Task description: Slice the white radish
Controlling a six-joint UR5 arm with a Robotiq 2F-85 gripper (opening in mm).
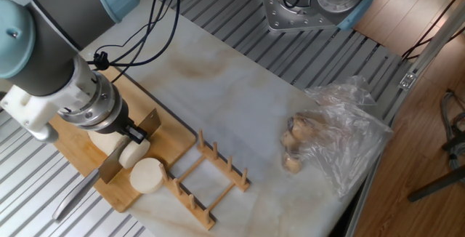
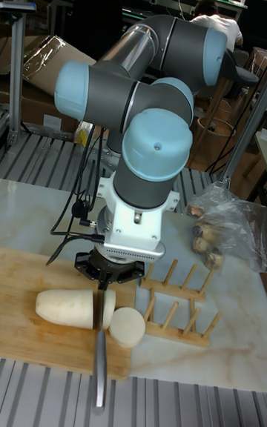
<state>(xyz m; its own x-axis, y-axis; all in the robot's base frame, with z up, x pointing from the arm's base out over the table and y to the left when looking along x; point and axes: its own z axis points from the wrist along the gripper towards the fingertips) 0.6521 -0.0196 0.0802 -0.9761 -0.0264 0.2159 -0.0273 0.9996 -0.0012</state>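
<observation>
Tall fixed view: arm bent steeply over the cutting board [image 2: 30, 323] on the bench [image 2: 222, 338]; gripper [image 2: 100, 279] pinching a knife [image 2: 99, 338], blade down through the white radish [image 2: 67, 306] on that board; one cut disc [image 2: 127, 325] beside the blade; slicing judged mid-stroke; next, lift, shift along the radish, press again.

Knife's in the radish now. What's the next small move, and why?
Probably keep pressing the knife straight down to the cutting board: its blade stands in the white radish under the gripper, and the slice beside it hasn't fallen away like the earlier disc.
</observation>
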